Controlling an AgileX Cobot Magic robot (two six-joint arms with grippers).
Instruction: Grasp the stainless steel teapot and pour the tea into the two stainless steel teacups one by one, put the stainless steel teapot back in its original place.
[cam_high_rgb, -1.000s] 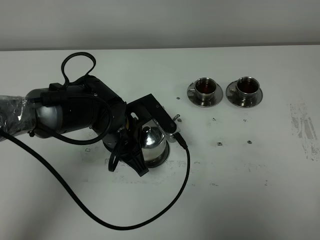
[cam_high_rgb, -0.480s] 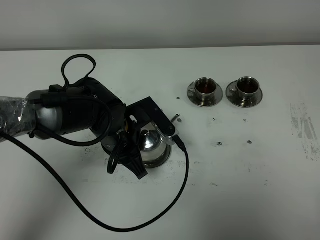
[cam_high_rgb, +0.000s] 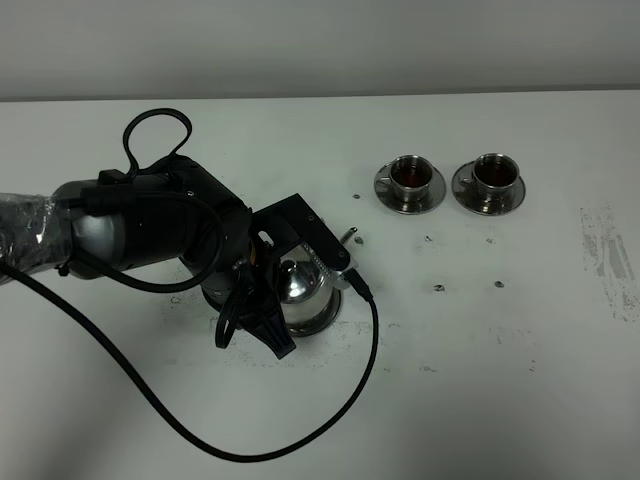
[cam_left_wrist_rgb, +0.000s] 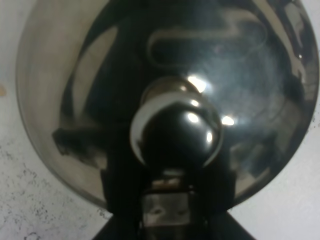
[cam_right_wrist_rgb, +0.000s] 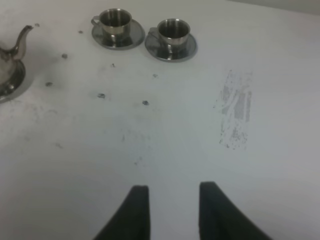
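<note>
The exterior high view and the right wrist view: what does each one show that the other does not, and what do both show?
Only the exterior high view shows the left arm bent over the teapot, its black cable looping across the table, and dark tea in the two cups.

Only the right wrist view shows the right gripper, empty above the bare table.

Both show the two cups on their saucers, the teapot's spout, its saucer, dark spots and a grey scuff patch.
</note>
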